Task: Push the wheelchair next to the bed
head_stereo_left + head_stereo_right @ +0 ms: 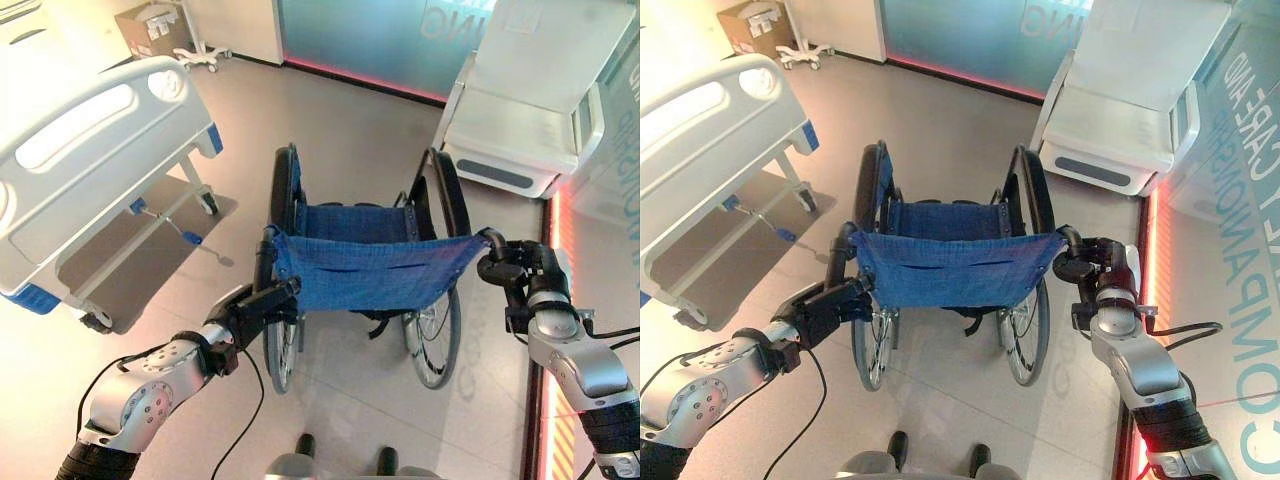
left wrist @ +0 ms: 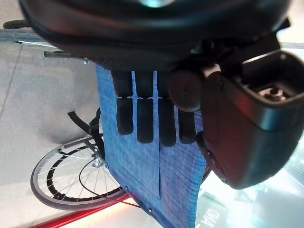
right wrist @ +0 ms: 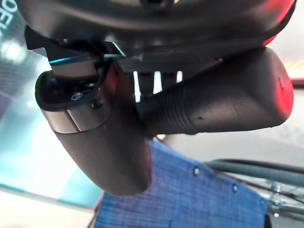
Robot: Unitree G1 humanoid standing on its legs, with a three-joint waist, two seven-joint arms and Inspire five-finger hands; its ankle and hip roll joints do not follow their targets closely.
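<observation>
**Both hands at the wheelchair's back, bed to the left**

The wheelchair (image 1: 365, 265) stands in the middle of the floor, its blue cloth backrest (image 1: 372, 268) facing the robot and its two big wheels on the ground. The left hand (image 1: 258, 305) is at the left push handle, touching the lower left corner of the backrest. The right hand (image 1: 512, 268) is closed around the right push handle. The bed (image 1: 85, 165), white with blue corners, stands on the left, apart from the wheelchair. A white padded chair (image 1: 530, 110) stands at the upper right. A cardboard box (image 1: 155, 28) is far behind, near a white wheeled stand (image 1: 203, 52).
</observation>
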